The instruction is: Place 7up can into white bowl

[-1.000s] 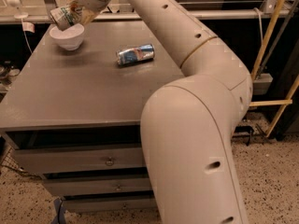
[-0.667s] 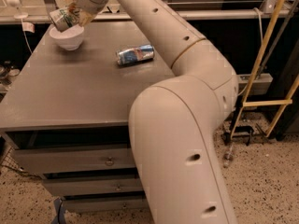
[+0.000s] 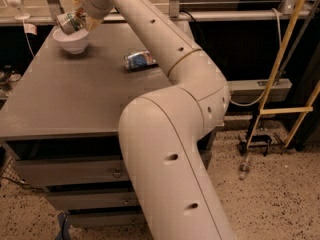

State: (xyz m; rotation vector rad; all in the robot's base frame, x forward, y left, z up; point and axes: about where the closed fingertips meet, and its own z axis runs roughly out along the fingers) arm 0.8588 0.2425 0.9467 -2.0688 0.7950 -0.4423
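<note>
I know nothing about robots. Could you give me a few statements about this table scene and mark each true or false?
1. The gripper holds the 7up can tilted over the white bowl. True.
2. The blue and silver can stands upright. False: it lies on its side.
3. The white bowl sits near a far corner of the table. True.
4. The blue and silver can is inside the bowl. False: it lies on the table, apart from the bowl.
</note>
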